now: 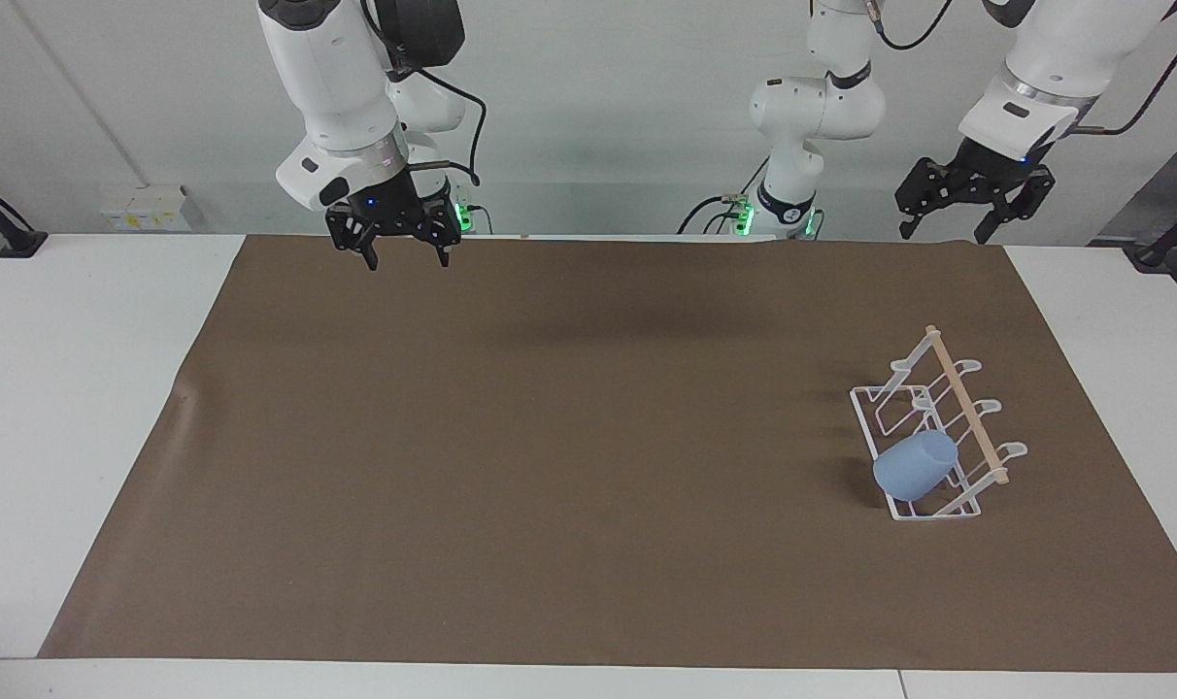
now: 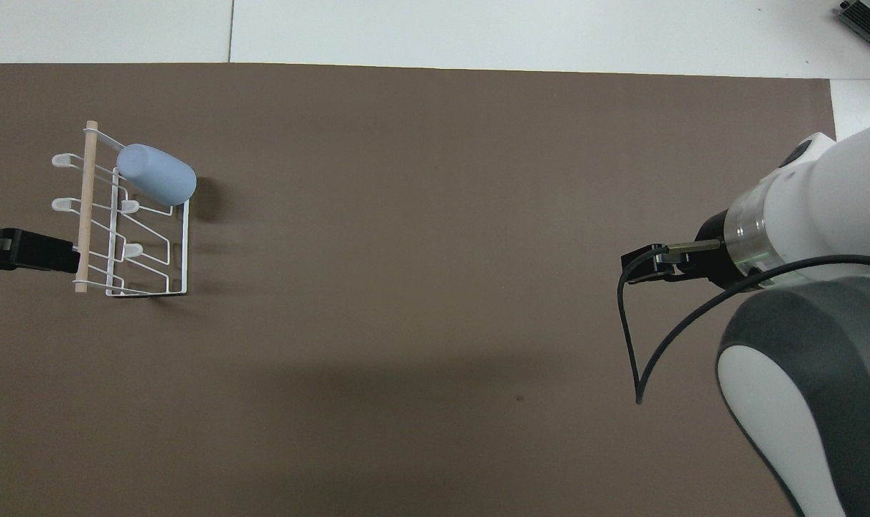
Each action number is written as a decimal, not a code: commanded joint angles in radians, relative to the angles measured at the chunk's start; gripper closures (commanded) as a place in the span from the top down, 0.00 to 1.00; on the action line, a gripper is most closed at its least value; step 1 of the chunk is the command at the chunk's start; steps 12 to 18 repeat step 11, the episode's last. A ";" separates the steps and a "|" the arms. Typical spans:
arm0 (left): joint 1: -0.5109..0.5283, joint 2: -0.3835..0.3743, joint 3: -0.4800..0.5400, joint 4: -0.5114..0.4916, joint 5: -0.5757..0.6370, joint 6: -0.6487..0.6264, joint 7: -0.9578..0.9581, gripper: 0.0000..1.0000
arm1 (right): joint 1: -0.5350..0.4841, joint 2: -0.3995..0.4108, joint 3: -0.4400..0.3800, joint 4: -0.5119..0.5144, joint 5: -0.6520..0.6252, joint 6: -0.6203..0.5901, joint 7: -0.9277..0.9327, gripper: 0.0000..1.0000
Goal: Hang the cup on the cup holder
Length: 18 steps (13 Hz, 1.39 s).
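Plain light-blue cup [image 1: 914, 467], white wire cup holder [image 1: 890, 406] with pale wooden rod [image 1: 965, 405], plain brown mat [image 1: 550, 437], white table [image 1: 74, 330], black grippers.

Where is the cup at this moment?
The cup hangs tilted on a prong of the cup holder, at the rack's end farthest from the robots, toward the left arm's end of the table.

Cup [image 2: 156, 174]: mouth and prong beneath hidden. Left gripper [image 2: 19, 248]: cut by overhead frame edge. Right gripper [image 1: 404, 243]: unseen overhead.
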 commanded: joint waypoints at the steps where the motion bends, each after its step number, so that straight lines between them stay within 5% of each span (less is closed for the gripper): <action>1: -0.013 0.002 0.002 0.035 0.022 -0.039 -0.006 1.00 | -0.017 -0.021 0.007 -0.019 0.016 0.009 0.008 1.00; 18: -0.012 -0.004 -0.022 0.033 0.016 -0.071 -0.017 1.00 | -0.017 -0.021 0.007 -0.021 0.016 0.009 0.008 1.00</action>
